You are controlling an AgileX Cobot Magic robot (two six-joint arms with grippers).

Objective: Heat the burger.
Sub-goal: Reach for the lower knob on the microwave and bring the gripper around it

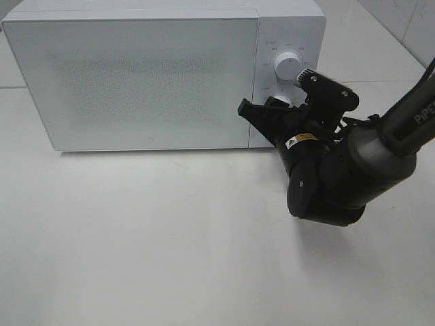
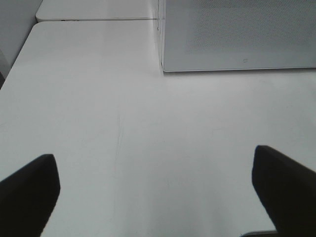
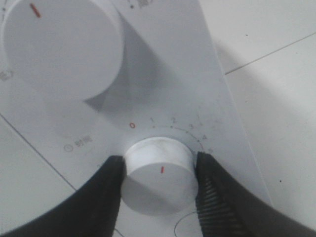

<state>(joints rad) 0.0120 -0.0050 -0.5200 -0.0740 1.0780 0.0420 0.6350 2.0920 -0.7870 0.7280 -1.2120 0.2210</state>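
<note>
The right jaws are clenched on the lower knob (image 3: 159,175) of the microwave (image 1: 149,75). One black finger (image 3: 222,197) presses against each side of the round white knob, so it sits squarely between them. The knob's flat face carries a short red mark (image 3: 162,170); which number it points to cannot be told. Just past the fingertips a printed scale curves round the knob, starting at a red 0 (image 3: 132,125) and running on through small grey numbers. Farther beyond these jaws, on the same white control panel (image 3: 163,74), the upper knob (image 3: 59,49) stands free with nothing touching it, a red mark near its edge. From the high camera, the right arm (image 1: 353,170) leans in over the desk (image 1: 170,238) and covers most of the lower knob.

The left jaws are released. Their two dark fingers (image 2: 27,192) stand wide apart with only bare white desk between them and nothing in their grasp. The microwave's front lies well ahead of their tips, toward one finger's side rather than straight between them.

The burger shows in no view. It is between neither pair of jaws and not on the visible desk around them. The microwave door (image 1: 136,81), beside the right jaws, is closed, and its speckled pane lets nothing behind it be seen.
</note>
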